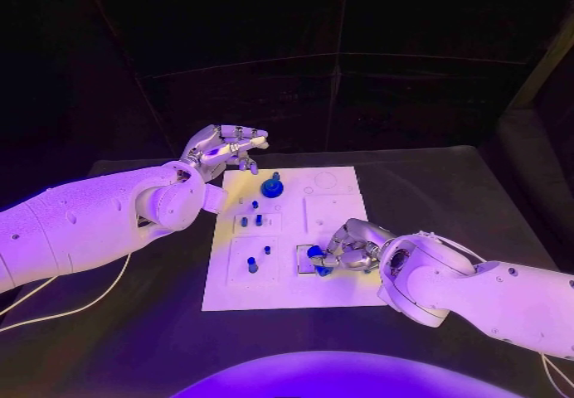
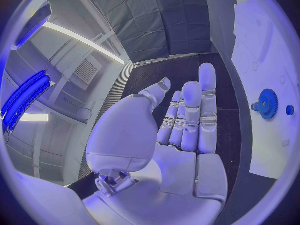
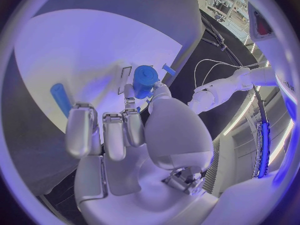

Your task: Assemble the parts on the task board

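Observation:
The white task board lies in the middle of the table. My right hand is low over the board's near middle and pinches a blue round part between thumb and fingers at a square recess; in the right wrist view the blue round part sits at the fingertips. My left hand hovers above the board's far left corner, and the left hand has its palm bare and fingers stretched out. A blue gear stands on the board near it, and the same blue gear shows beside the left hand. Small blue pegs stand in the board's left column.
Another blue peg stands in the board's near left block, and a blue peg lies on the board beside my right hand. Pale round and square recesses mark the far right of the board. A white cable trails on the table's left.

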